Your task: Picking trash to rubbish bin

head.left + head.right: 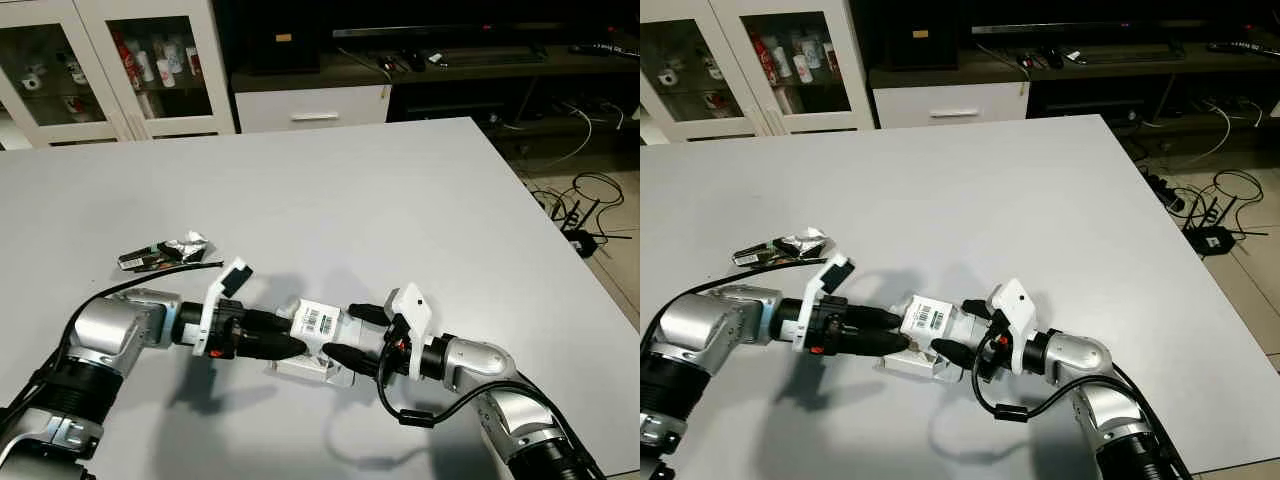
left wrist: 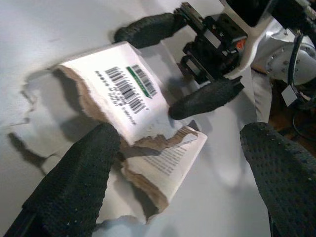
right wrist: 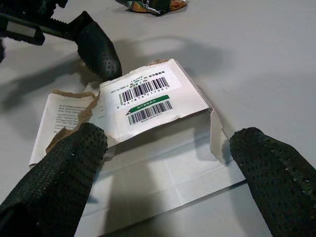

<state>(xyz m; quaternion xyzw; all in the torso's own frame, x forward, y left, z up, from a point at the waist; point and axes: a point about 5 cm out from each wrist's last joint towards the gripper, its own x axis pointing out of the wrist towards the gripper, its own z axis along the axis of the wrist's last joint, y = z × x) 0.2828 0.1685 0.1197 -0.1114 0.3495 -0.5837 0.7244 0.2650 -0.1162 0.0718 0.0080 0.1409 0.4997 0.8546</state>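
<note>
Flanking torn box, left tool and right tool spread, wrapper beyond

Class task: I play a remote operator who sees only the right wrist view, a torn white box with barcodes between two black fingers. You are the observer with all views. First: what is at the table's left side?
Observer: A crumpled foil wrapper lies on the grey table, apart from the torn box.
Operator: Where is the other arm?
Observer: The left end effector comes at the box from the opposite side, fingers open, facing the right end effector.
Operator: What lies beyond the table?
Observer: A white glass-door cabinet and a dark TV unit; cables lie on the floor to the right.
</note>
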